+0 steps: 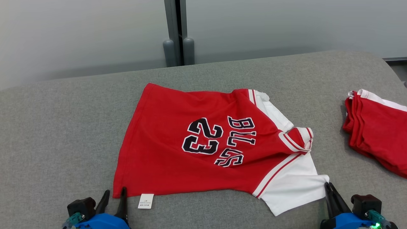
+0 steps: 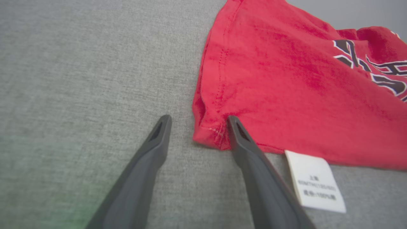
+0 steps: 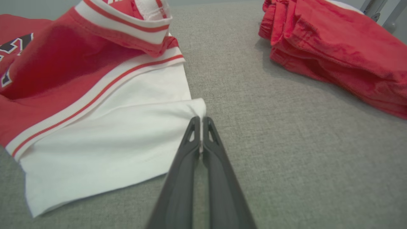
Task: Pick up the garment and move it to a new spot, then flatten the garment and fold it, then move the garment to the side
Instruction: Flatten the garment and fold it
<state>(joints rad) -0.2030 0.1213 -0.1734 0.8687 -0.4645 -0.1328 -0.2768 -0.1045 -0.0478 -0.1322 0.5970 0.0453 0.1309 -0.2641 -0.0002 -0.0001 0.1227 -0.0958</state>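
A red jersey (image 1: 190,140) printed with "BULLS 23" and fitted with white sleeves lies mostly spread on the grey padded surface (image 1: 57,127), its collar area bunched up. My left gripper (image 1: 115,190) is open at the jersey's near left hem corner (image 2: 213,133); that corner sits between the fingers and touches the right one. My right gripper (image 1: 327,184) is shut at the corner of the white sleeve (image 3: 127,133), its tips (image 3: 199,119) pinching the sleeve's edge. A white care label (image 2: 314,181) sticks out from the hem.
A second red garment (image 1: 378,133), folded, lies at the right edge of the surface (image 3: 334,41). Grey wall panels and a post (image 1: 178,35) stand behind the far edge. Bare grey fabric stretches to the jersey's left.
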